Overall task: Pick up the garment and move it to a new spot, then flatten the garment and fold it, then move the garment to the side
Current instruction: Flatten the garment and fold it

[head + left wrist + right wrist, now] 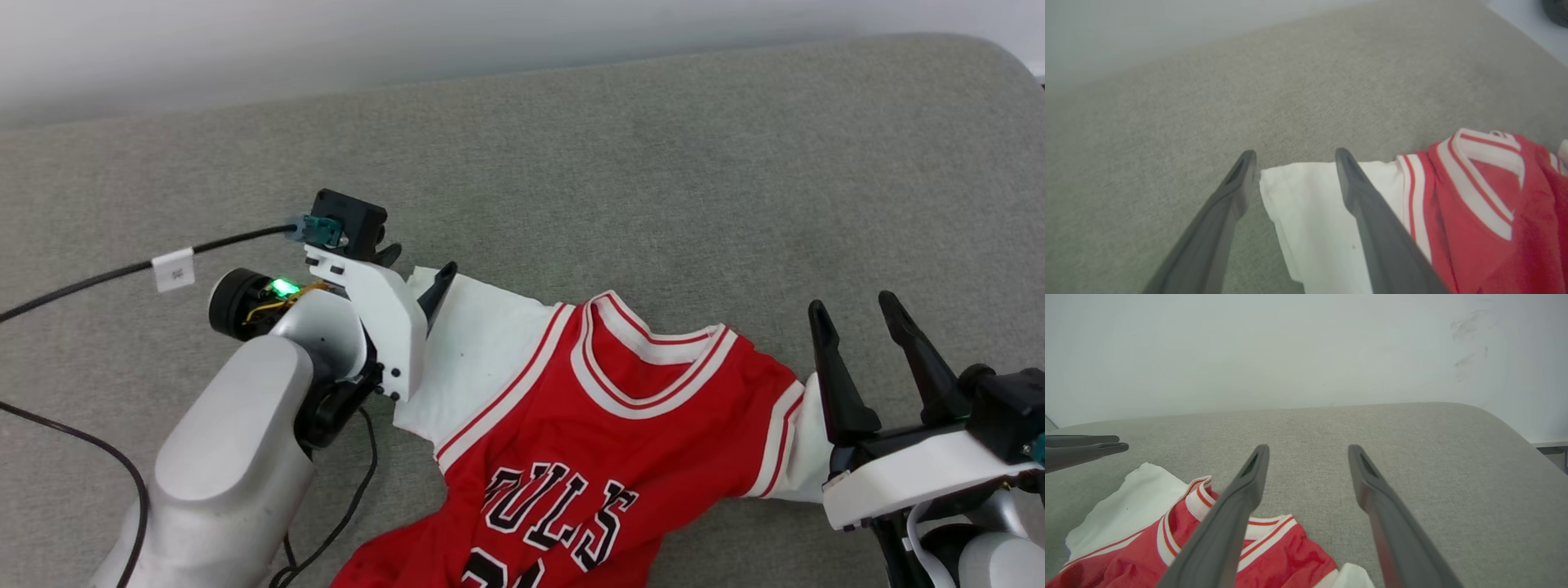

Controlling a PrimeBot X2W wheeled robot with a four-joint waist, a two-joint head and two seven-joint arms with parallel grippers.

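Currently the left gripper [415,273] and right gripper [855,325] are hovering wide open, empty, at the edges of the red jersey [620,408]; closing shallow is risking pinching one layer, bunching it.

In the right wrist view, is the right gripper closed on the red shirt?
No, the right gripper has its two fingers wide apart, with bare grey cushion between the tips, and it pinches nothing of the red shirt.

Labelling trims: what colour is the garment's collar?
The collar of the red garment is white with thin red stripes. Head view is clearest.
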